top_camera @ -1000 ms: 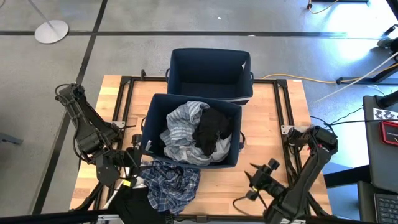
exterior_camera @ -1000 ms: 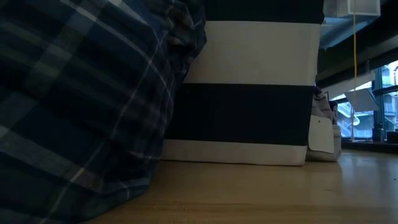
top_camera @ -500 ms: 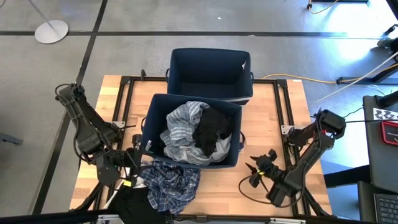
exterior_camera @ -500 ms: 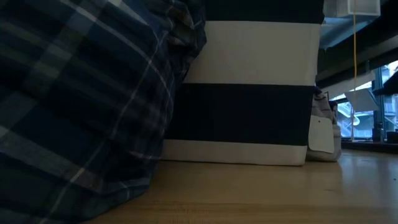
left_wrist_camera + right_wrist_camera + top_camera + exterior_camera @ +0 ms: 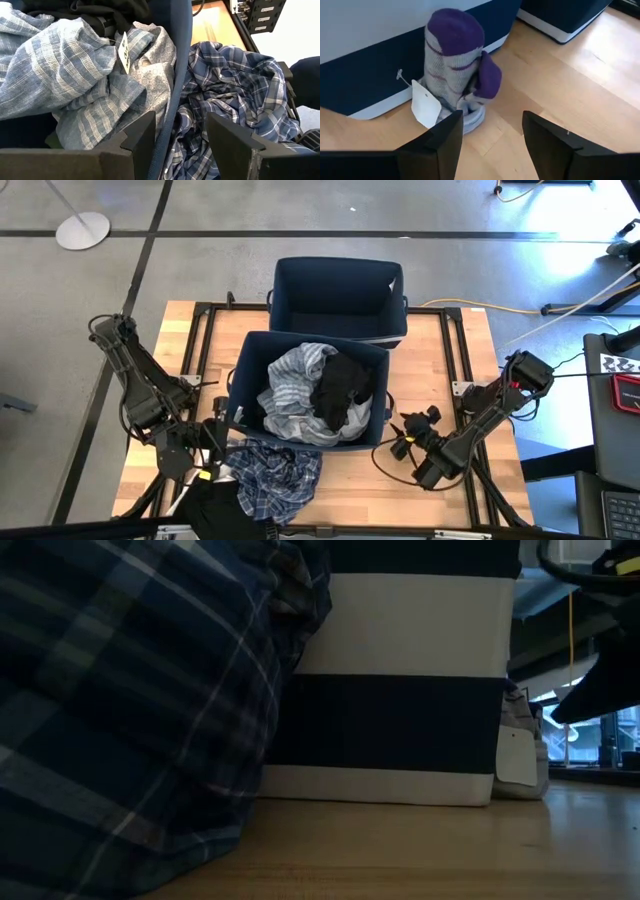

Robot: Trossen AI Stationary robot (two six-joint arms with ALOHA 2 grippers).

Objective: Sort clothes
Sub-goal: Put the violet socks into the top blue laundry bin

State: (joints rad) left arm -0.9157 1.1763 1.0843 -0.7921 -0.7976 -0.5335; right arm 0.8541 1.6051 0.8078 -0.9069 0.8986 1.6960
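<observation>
Clearly, sorting is only partly done. At the tabletop's near edge, a plaid shirt (image 5: pixel 278 473) is left lying against the near bin (image 5: pixel 245 370), whose wall is straddled by the spread left gripper (image 5: pixel 175 137). A rolled sock (image 5: pixel 457 60) by that bin's right wall is faced by the spread right gripper (image 5: pixel 492 132). Striped (image 5: pixel 292 385) and black (image 5: pixel 345 385) garments are held in the near bin; the far bin (image 5: pixel 285 300) appears empty.

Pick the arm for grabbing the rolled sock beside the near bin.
Right, likely. The right gripper is open and faces the purple-and-grey sock standing against the near bin. The left gripper straddles that bin's wall beside the plaid shirt.
</observation>
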